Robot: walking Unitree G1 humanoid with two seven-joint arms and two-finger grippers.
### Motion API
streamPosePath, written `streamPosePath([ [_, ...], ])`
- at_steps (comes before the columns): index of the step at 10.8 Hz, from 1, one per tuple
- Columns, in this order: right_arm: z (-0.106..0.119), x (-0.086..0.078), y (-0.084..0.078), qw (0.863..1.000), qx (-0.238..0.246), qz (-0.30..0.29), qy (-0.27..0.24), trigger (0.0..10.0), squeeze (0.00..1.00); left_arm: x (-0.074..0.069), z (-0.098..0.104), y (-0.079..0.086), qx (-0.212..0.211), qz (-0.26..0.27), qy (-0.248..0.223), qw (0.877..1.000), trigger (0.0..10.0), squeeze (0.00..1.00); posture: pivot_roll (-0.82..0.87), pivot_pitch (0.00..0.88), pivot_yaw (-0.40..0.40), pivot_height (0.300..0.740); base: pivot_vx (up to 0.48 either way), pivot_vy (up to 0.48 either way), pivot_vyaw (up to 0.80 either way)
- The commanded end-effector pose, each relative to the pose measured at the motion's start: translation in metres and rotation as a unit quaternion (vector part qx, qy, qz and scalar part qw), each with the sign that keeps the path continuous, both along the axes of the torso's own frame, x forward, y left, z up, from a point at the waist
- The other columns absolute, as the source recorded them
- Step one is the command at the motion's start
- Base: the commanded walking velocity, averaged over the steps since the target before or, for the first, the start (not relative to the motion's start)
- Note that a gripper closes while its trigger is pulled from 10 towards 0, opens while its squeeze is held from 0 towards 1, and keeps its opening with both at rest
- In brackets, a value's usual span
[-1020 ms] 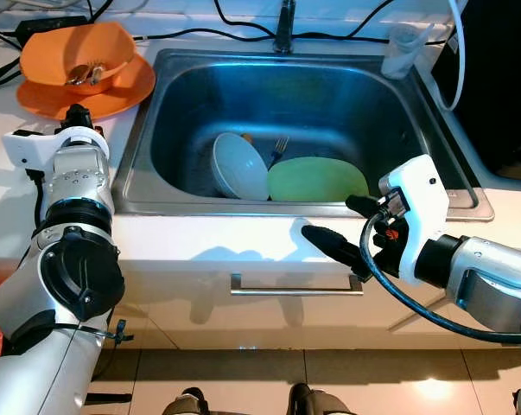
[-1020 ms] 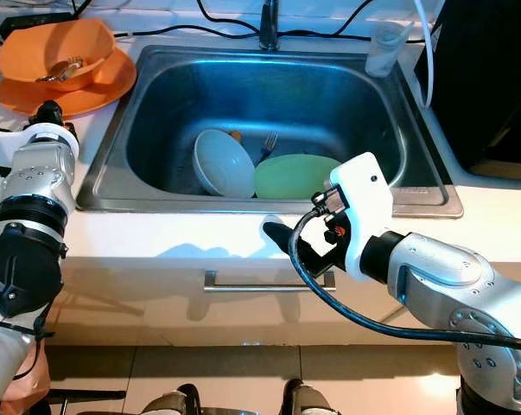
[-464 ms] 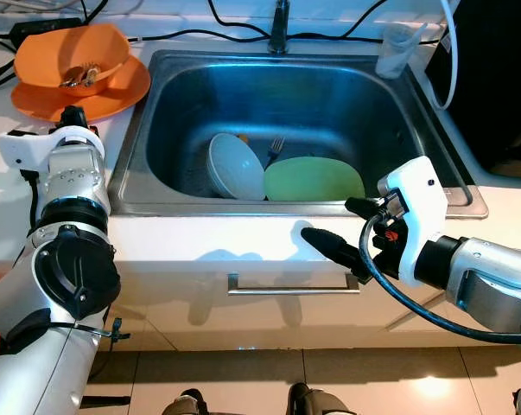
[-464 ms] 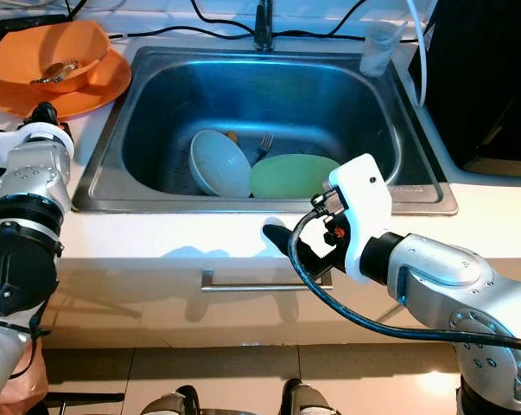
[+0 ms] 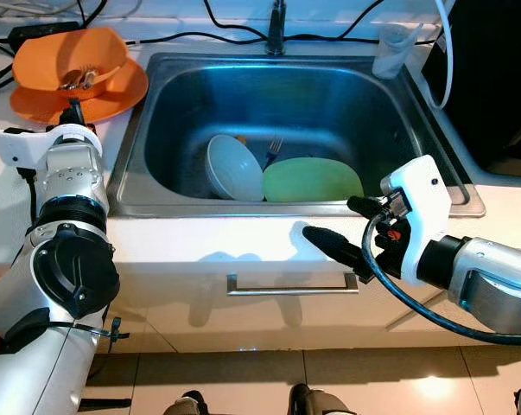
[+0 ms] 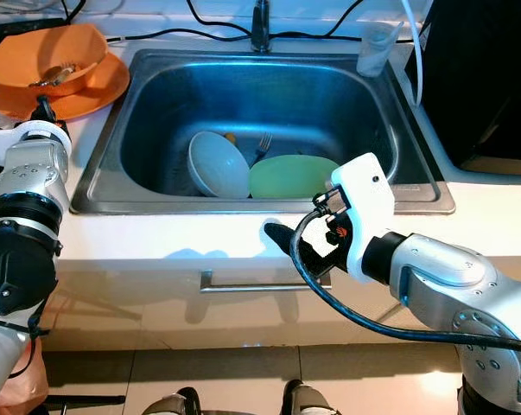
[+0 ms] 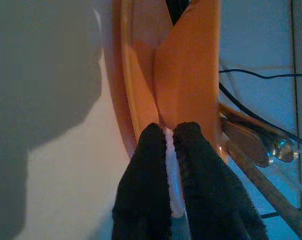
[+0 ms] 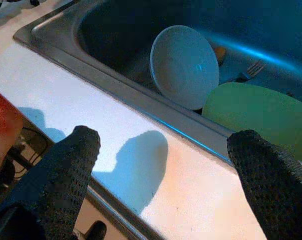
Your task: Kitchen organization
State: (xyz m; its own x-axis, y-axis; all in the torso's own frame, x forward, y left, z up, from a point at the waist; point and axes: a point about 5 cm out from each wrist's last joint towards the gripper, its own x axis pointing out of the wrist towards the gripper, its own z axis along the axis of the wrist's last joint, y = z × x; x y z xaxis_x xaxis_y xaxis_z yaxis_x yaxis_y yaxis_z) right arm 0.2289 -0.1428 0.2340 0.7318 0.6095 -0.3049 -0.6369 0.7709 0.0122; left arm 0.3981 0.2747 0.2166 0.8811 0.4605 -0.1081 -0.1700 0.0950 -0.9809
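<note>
Right now my right gripper (image 8: 161,185) hangs over the white counter edge (image 5: 200,238) in front of the stainless steel sink (image 5: 130,164), fingers spread wide apart. Down in the basin at about eleven o'clock from it lie a pale blue bowl (image 5: 234,167) tipped on its side, a round green plate (image 5: 312,181) and a fork (image 5: 273,150). At ten o'clock, my left gripper (image 7: 172,150) is pinched together against the rim of the orange plate (image 5: 113,97) carrying an orange bowl (image 5: 66,56).
</note>
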Motion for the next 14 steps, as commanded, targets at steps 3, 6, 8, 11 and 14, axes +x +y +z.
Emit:
streamPosePath([
  [3,0.003,-0.003,0.0,1.0,-0.005,0.003,-0.007,10.0,0.0,-0.012,-0.057,-0.007,-0.052,-0.007,0.108,0.993,0.0,0.0,-0.25,0.216,-0.065,0.74,0.0,0.0,0.0],
  [6,0.003,-0.002,0.001,1.0,-0.004,0.004,-0.008,10.0,0.0,-0.013,-0.057,-0.005,-0.049,-0.004,0.108,0.993,0.0,0.0,-0.25,0.209,-0.065,0.74,0.0,0.0,0.0],
  [8,0.003,-0.002,0.0,1.0,-0.005,0.004,-0.008,10.0,0.0,-0.013,-0.057,-0.006,-0.048,-0.005,0.109,0.993,0.0,0.0,-0.25,0.206,-0.064,0.74,0.0,0.0,0.0],
  [11,0.003,-0.002,0.001,1.0,-0.005,0.005,-0.008,10.0,0.0,-0.011,-0.052,-0.007,-0.042,-0.009,0.104,0.994,0.0,0.0,-0.24,0.204,-0.062,0.74,0.0,0.0,0.0],
  [14,0.002,-0.001,0.001,1.0,-0.004,0.007,-0.007,10.0,0.0,-0.011,-0.05,-0.006,-0.042,-0.011,0.097,0.994,0.0,0.0,-0.23,0.207,-0.062,0.74,0.0,0.0,0.0],
])
